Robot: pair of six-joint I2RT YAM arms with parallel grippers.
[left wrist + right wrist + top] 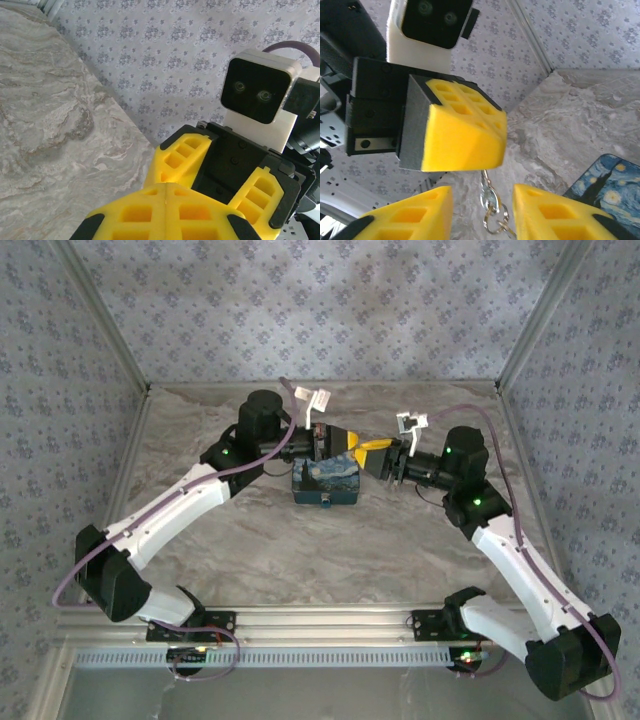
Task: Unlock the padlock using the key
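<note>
Your left gripper (pixel 165 190) is pinched together, and a metal key ring (pixel 490 207) hangs from under its yellow fingers. Your right gripper (pixel 482 195) is spread apart, its fingers either side of that ring. Just beside them, the blue starry-print box (pixel 325 483) lies on the marble table (pixel 330 560).

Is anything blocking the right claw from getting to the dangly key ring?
Nothing visible does. The key ring hangs under the shut left gripper, straight ahead of the open right gripper, with no object between them in the right wrist view.
</note>
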